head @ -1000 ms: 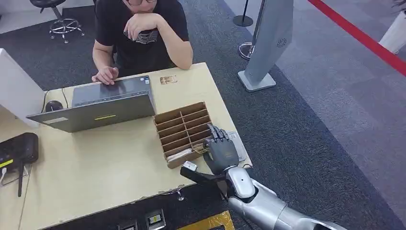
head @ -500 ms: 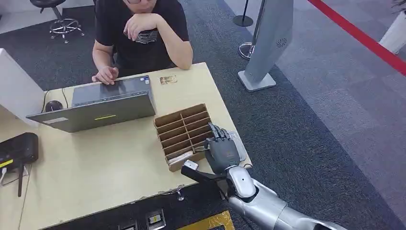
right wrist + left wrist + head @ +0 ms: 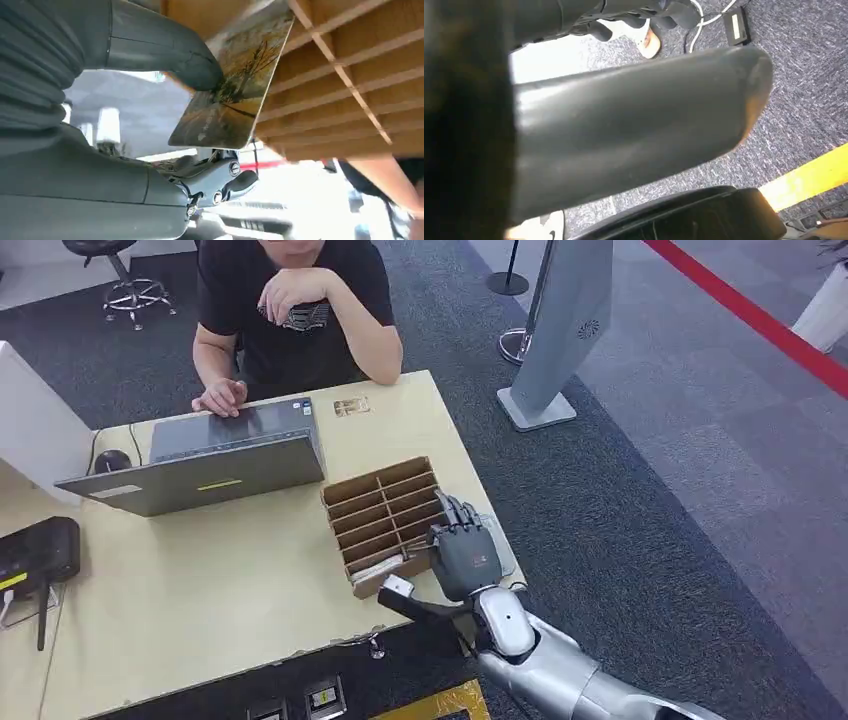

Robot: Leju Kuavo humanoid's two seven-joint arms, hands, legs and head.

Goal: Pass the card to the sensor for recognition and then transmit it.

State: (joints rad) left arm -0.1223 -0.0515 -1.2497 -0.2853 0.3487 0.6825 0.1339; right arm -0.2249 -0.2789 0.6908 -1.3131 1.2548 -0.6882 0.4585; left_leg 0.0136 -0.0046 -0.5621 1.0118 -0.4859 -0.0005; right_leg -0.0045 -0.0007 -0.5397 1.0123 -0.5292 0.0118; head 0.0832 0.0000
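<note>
Beside the wooden divider box point(image 3: 385, 520) on my bench point(image 3: 200, 590), the right hand point(image 3: 465, 555) pinches the card point(image 3: 235, 95) (thumb on its face); left hand's state I cannot tell.

I saw an office: a grey open laptop point(image 3: 215, 455) sat on a pale wooden desk point(image 3: 200, 590), over dark grey carpet point(image 3: 620, 540).

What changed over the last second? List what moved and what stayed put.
The right hand stayed almost still at the near end of the wooden divider box. In the right wrist view its thumb presses a picture card next to the box's slats. The laptop, the box and the seated person stayed as they were.
</note>
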